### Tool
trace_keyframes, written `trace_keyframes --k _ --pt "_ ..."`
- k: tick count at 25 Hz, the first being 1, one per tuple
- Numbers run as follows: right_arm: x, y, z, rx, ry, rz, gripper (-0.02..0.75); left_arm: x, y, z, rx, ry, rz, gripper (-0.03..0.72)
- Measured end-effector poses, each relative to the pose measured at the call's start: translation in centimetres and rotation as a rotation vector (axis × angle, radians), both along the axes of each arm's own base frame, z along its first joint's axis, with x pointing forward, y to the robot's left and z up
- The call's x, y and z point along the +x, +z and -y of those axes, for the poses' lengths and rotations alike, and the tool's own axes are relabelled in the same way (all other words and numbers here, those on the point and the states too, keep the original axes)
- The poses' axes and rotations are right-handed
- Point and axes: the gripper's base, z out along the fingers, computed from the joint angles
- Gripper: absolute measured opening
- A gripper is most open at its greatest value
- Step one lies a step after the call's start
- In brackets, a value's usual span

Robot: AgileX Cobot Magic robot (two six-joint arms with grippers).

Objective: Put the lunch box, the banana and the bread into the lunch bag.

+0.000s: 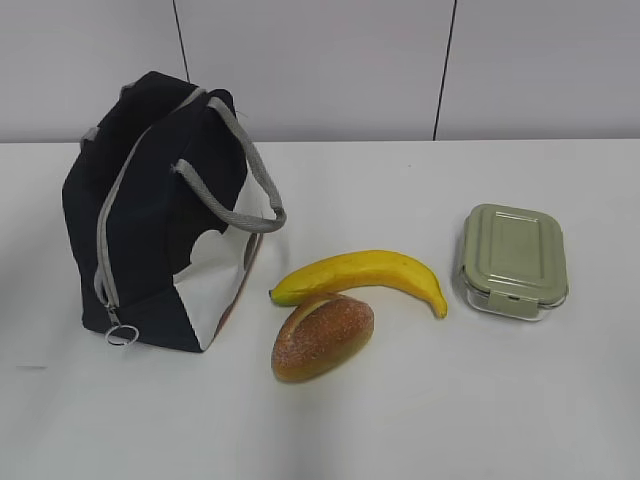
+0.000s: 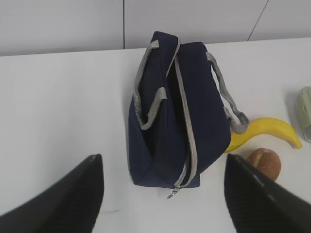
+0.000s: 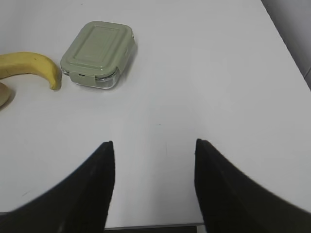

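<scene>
- four task items on one white table (image 1: 560,420), none inside another.
- lunch bag (image 1: 150,220) upright at the left of the exterior view, navy fabric, white panel on its near right face, grey zipper (image 1: 104,250) running over the top and down the near end, unzipped with its two edges parted, ring pull (image 1: 120,335) hanging just above the tabletop.
- two grey webbing handles (image 1: 250,170) arching over the bag's top, one drooping toward the right side.
- banana (image 1: 365,275) lying flat just right of the bag, curved, stem end pointing toward the bag, other tip toward the lunch box.
- bread (image 1: 322,337) in front of the banana, touching or nearly touching its underside, oval and golden-brown, apart from the bag.
- lunch box (image 1: 513,262) furthest right, sage-green lid on, clear base below, near the banana's tip but not touching.
- left gripper (image 2: 163,187) hovering above and in front of the bag's zipper end, jaws spread wide, dark fingers (image 2: 73,194) at either lower corner of the left wrist view, nothing between them.
- right gripper (image 3: 154,179) over bare table, well apart from the lunch box, jaws spread, empty.
- pale panelled wall (image 1: 320,60) behind the table.
</scene>
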Motion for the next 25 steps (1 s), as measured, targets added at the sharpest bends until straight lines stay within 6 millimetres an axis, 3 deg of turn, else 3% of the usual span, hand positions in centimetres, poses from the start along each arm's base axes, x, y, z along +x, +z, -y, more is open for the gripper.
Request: trace_keyframes --k 8,15,21,25 --pt "0.0 0.0 0.0 0.000 0.000 0.000 0.419 10.3 0.0 1.8 -0.002 -0.101 -0.248 0.520" --pt "0.0 0.0 0.0 0.000 0.000 0.000 0.419 18.1 -2.6 2.8 -0.008 -0.137 -0.397 0.498" --pt "0.0 0.0 0.0 0.000 0.000 0.000 0.419 22.5 -6.0 3.6 -0.031 -0.166 -0.480 0.431" --pt "0.0 0.0 0.0 0.000 0.000 0.000 0.419 24.2 -7.8 4.2 -0.066 -0.202 -0.510 0.419"
